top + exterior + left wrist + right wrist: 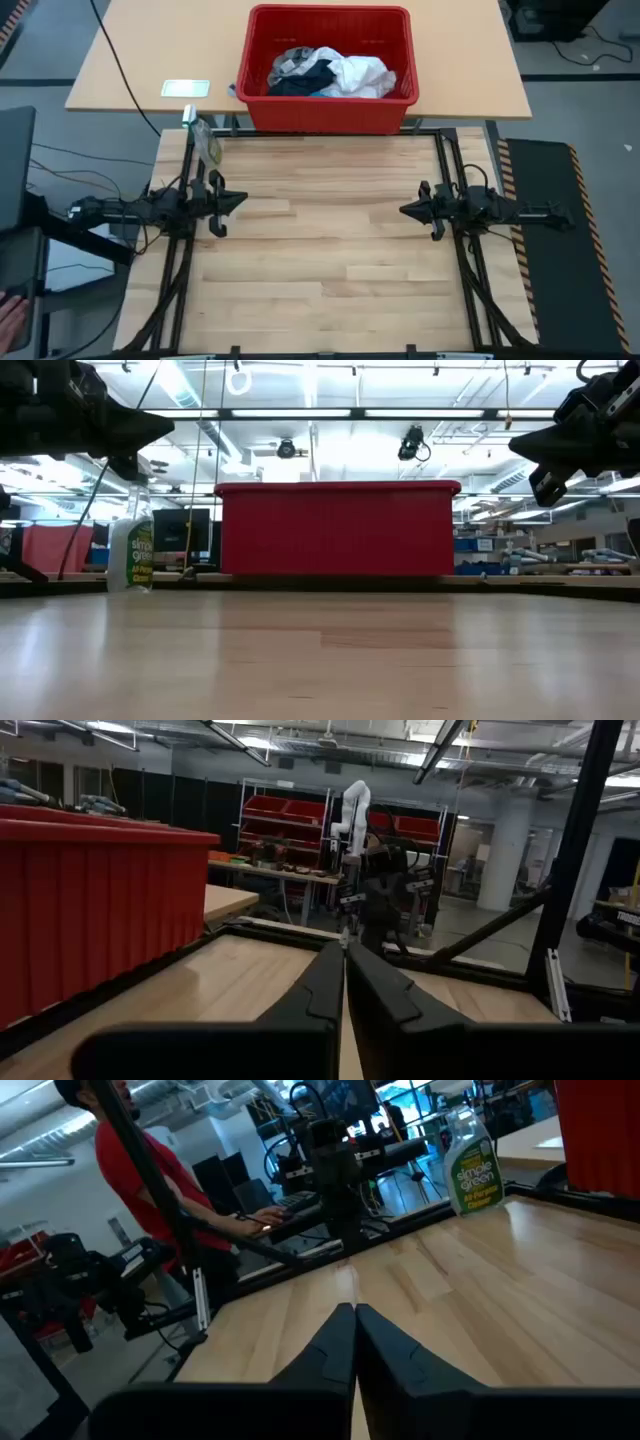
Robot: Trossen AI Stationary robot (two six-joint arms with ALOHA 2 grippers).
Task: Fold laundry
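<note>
The laundry [330, 72] lies heaped in the red basket [262, 95] beyond the table's far edge: white, dark navy and grey pieces rest on one another inside it. My left gripper [243, 200] hovers shut over the table's left side, its fingertips [344, 958] together. My right gripper [403, 209] hovers shut over the table's right side, fingertips [354, 1312] meeting. The two grippers point at each other, both well short of the basket. In the low view only the basket's wall [335, 530] shows; the garments are hidden.
A green spray bottle [205, 140] stands at the table's far left corner, also in the low view [131, 550]. A small card [186, 88] lies on the far desk left of the basket. A person in a red top [150, 1175] stands beyond the table's left side.
</note>
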